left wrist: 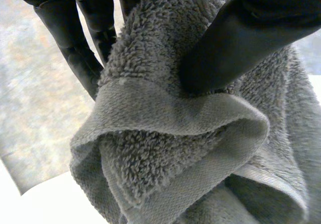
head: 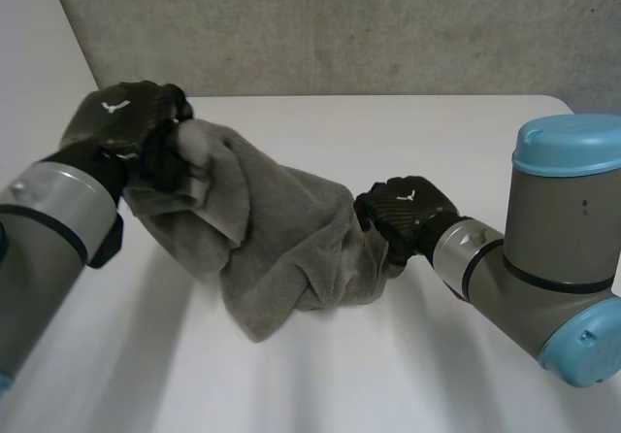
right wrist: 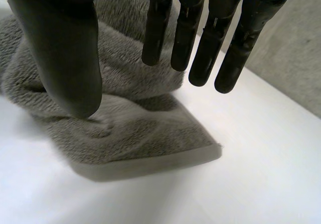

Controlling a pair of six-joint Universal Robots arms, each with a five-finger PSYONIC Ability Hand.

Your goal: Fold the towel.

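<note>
A grey terry towel [head: 277,239] is bunched across the middle of the white table [head: 446,132]. Its left end is lifted off the table by my left hand [head: 131,122]. In the left wrist view the thumb [left wrist: 241,38] pinches a hemmed edge of the towel [left wrist: 170,148] against the fingers [left wrist: 75,53]. My right hand [head: 403,210] sits at the towel's right end, low over the table. In the right wrist view its fingers [right wrist: 228,48] are straight and spread away from the thumb, above a towel [right wrist: 130,133] corner that lies flat on the table. Nothing is held between them.
A grey speckled wall [head: 340,25] stands behind the table's far edge. My right arm [head: 553,249] reaches in from the near right, and bare tabletop [right wrist: 251,184] shows beyond the towel corner.
</note>
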